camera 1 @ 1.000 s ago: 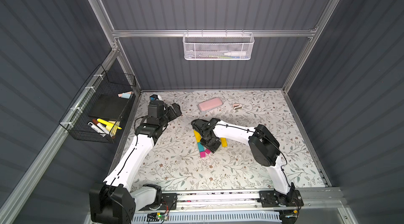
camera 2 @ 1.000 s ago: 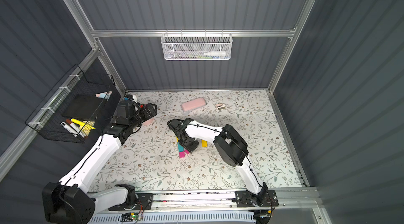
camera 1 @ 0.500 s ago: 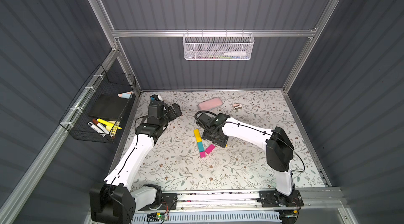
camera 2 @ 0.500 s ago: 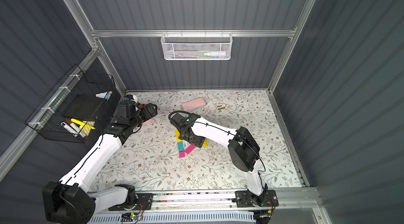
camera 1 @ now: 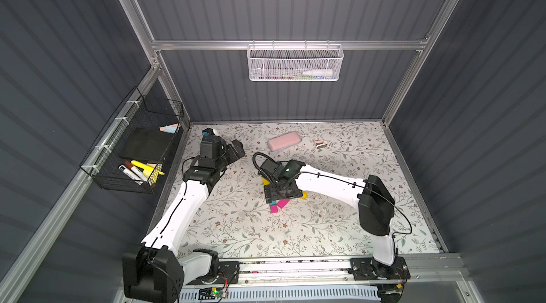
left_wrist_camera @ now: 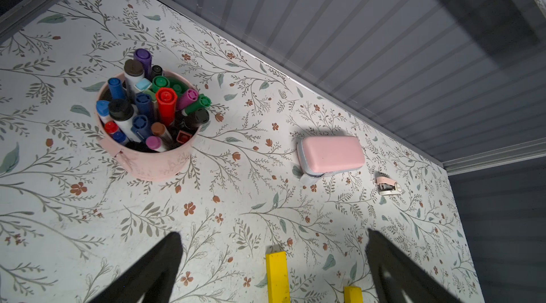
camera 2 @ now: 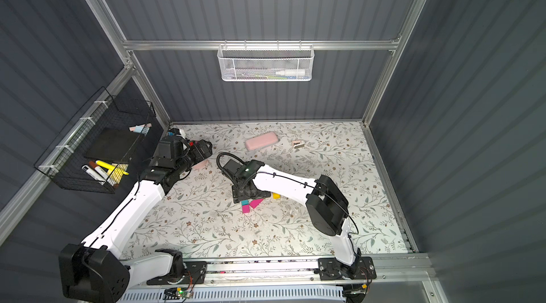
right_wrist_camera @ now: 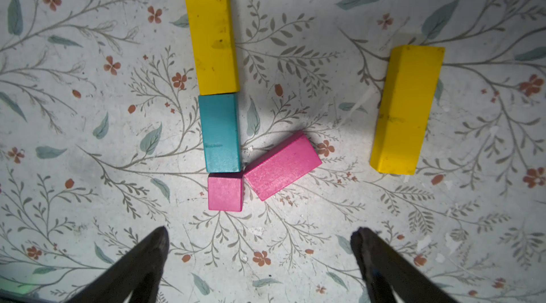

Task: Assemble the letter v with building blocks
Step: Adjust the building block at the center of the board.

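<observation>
Your right gripper (right_wrist_camera: 260,233) hangs over the building blocks (camera 2: 254,203) with its jaws spread wide and nothing between them. The left gripper (left_wrist_camera: 273,235) is also wide open and empty, near 10 o'clock of the table (camera 1: 236,227), if you take the back wall as 12. The blocks lie about the middle of the table. From the magenta cube (right_wrist_camera: 226,193), one stroke of the letter v (right_wrist_camera: 221,150) goes between 11 and 12 o'clock: the teal block (right_wrist_camera: 220,133) touches the cube, and the long yellow block (right_wrist_camera: 211,29) touches the teal one. The magenta block (right_wrist_camera: 282,165) begins the other stroke toward 2 o'clock, with its corner against the cube. The second yellow block (right_wrist_camera: 406,109) lies apart from it, farther out between 2 and 3 o'clock, and is not in line with it. I judge this is the piece you must take next. It looks rigid and light, with smooth painted faces, so it will not deform, but it can slip or turn between the pads (right_wrist_camera: 147,254). Take it across its narrow width, at the middle of its length, with the pads flat on the two long sides. Because all the pieces seem light, a small touch can push the ones already placed, so set it down gently.
</observation>
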Robot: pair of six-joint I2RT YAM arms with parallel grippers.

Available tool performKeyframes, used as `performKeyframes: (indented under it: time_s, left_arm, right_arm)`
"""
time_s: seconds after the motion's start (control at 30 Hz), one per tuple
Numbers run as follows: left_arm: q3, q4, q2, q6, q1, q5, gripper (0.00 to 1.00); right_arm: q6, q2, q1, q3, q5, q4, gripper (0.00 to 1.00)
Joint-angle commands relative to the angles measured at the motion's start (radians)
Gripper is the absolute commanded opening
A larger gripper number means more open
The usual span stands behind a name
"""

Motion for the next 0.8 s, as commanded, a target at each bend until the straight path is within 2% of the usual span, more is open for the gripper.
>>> performKeyframes:
  time_s: [0.0, 0.17, 0.43, 0.67, 0.77]
  left_arm:
    - [0.002, -0.008, -0.011, 0.020, 0.010, 0.007, 0.99]
    - [0.001, -0.008, -0.003, 0.021, 0.012, 0.009, 0.99]
    - [0.000, -0.006, 0.000, 0.021, 0.015, 0.008, 1.00]
    - [-0.001, -0.006, -0.002, 0.023, 0.018, 0.007, 0.99]
    - [0.006, -0.040, -0.007, 0.014, 0.035, -0.050, 0.99]
  right_arm:
    - [-0.147, 0.018, -0.002, 0.003, -0.054, -0.041, 0.99]
    - [-0.205, 0.077, 0.017, 0.062, -0.038, -0.135, 0.99]
    - [-0.198, 0.179, 0.067, 0.185, 0.051, -0.252, 0.99]
    - [-0.196, 0.204, 0.086, 0.207, 0.085, -0.260, 0.99]
    - [-0.177, 0.210, 0.086, 0.203, 0.085, -0.255, 0.99]
